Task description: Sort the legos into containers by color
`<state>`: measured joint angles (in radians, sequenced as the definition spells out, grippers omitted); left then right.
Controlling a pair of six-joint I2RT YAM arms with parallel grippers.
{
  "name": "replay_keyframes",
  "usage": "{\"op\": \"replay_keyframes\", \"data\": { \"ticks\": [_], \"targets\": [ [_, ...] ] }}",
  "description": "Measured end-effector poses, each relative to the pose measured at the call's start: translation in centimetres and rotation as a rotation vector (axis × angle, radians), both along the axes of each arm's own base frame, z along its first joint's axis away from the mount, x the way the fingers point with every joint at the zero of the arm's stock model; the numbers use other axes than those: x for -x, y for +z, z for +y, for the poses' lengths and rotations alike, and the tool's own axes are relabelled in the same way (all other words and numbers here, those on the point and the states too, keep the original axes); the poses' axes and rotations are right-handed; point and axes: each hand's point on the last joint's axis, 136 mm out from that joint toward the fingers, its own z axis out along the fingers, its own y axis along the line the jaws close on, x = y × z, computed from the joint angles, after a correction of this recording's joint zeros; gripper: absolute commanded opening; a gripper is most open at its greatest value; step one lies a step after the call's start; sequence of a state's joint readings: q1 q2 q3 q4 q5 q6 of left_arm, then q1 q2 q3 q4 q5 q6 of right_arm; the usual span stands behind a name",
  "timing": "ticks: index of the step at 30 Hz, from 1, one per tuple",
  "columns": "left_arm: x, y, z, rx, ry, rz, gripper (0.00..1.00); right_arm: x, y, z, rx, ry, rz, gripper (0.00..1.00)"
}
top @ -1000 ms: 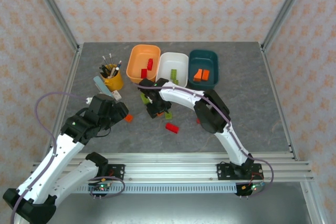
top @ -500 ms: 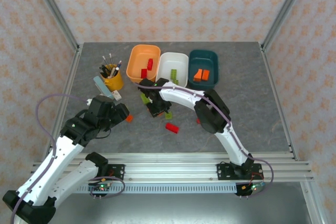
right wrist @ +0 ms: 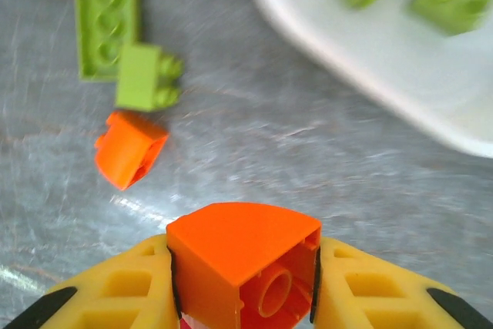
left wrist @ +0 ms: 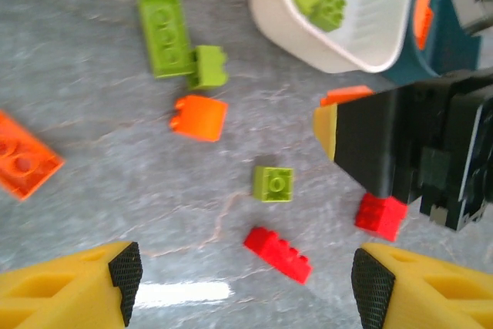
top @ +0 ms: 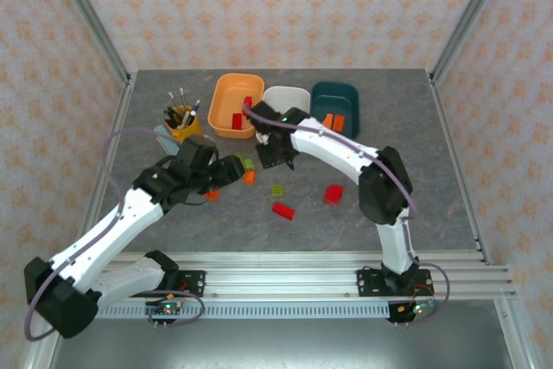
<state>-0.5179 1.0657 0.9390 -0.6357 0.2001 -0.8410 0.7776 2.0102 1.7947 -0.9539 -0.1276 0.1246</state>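
Over the counter (right wrist: pixel 308 167), my right claw (right wrist: pixel 243 290) pinches a rounded orange brick (right wrist: pixel 239 252) whose curved face could slip free mid-carry.

You saw: orange brick (right wrist: pixel 243 260) glossy plastic; fingers (right wrist: pixel 370 290) matt yellow plastic; white tub (right wrist: pixel 385 105) smooth, shiny; tabletop (right wrist: pixel 308 175) stone-look, faintly sheened.

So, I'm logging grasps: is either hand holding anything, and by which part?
The right hand pinches an orange brick by its two opposite sides. The left hand holds nothing.
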Motion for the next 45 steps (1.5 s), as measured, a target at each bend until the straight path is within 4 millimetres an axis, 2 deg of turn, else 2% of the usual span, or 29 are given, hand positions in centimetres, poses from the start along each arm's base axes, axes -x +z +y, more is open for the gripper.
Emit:
{"op": "replay_keyframes", "data": {
  "ticks": [5,10,12,15,20,27,32,38,45],
  "targets": [
    [-4.3,2.8,-3.5,0.048,-0.050,-0.063,0.76,-4.7,2.2,-6.0,-0.033,-0.181,-0.040,0.37],
    [-7.9,4.1,-6.6,0.091,-0.092,-0.082,0.75,-9.1,3.0,-12.8,-0.059,-0.397,-0.055,0.37],
    [-9.3,4.1,-7.8,0.097,-0.110,-0.081,0.75,-10.6,3.3,-14.9,-0.073,-0.471,-0.063,0.37],
    [-10.8,3.9,-9.0,0.096,-0.129,-0.076,0.75,-12.1,2.6,-16.5,-0.084,-0.542,-0.052,0.37],
    [-12.4,3.8,-10.3,0.104,-0.146,-0.074,0.75,-13.1,-1.2,-17.0,-0.082,-0.598,0.038,0.37],
    [-12.8,3.3,-11.9,0.108,-0.173,-0.064,0.75,-13.1,-5.6,-17.0,-0.084,-0.643,0.162,0.40],
    [-13.0,3.3,-12.7,0.109,-0.185,-0.064,0.75,-13.0,-6.2,-17.0,-0.116,-0.671,0.200,0.44],
    [-13.1,3.8,-12.8,0.114,-0.186,-0.074,0.75,-13.0,-6.2,-16.6,-0.139,-0.676,0.217,0.58],
    [-13.1,3.7,-12.8,0.111,-0.188,-0.075,0.75,-13.1,-6.3,-16.4,-0.145,-0.676,0.227,0.58]
  ]
}}
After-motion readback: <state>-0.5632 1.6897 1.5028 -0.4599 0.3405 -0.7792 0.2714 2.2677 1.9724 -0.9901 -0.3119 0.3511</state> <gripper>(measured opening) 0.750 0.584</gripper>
